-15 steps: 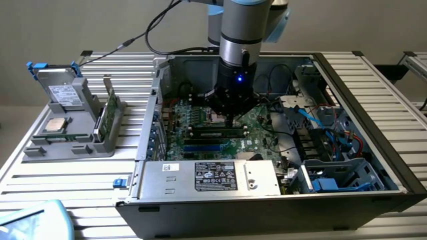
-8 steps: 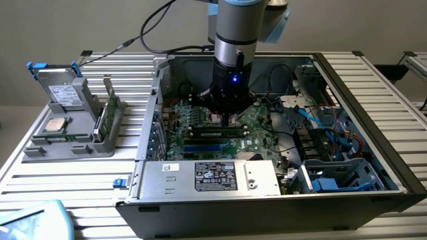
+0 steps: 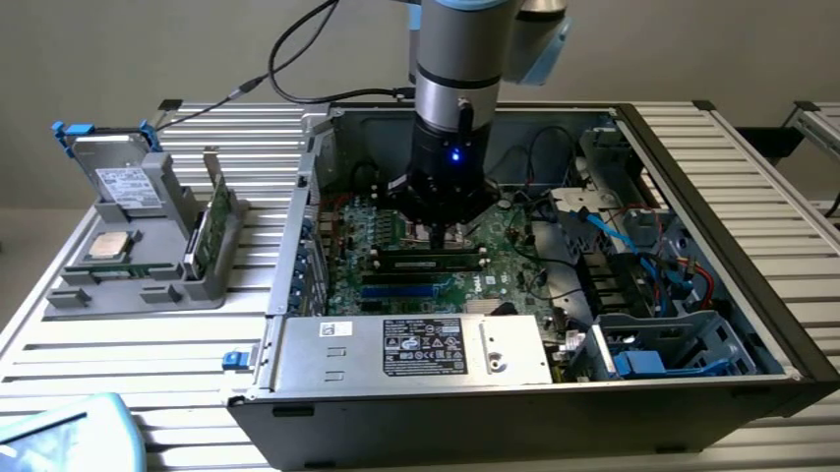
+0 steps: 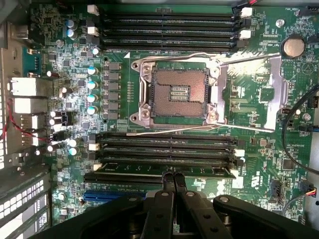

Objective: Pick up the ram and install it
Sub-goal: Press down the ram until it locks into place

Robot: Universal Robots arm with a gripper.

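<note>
The ram [image 3: 427, 263] is a long green stick with black chips, lying in a memory slot of the motherboard [image 3: 381, 231] inside the open computer case. My gripper [image 3: 444, 237] hangs straight down over its middle. In the wrist view the gripper [image 4: 173, 178] is shut, its two black fingers [image 4: 167, 183] pressed together with no gap, tips at the top edge of the ram [image 4: 129, 173]. The stick sits in the slot nearest the blue connector [image 4: 107, 195]. I cannot tell whether its end latches are closed.
Several empty memory slots [image 4: 169, 147] lie between the ram and the open processor socket [image 4: 179, 92]. The grey power supply [image 3: 407, 349] and cables [image 3: 630, 246] crowd the case. On the exterior view's left, a rack [image 3: 132, 285] holds a green card [image 3: 216, 221] and a silver chip [image 3: 108, 246].
</note>
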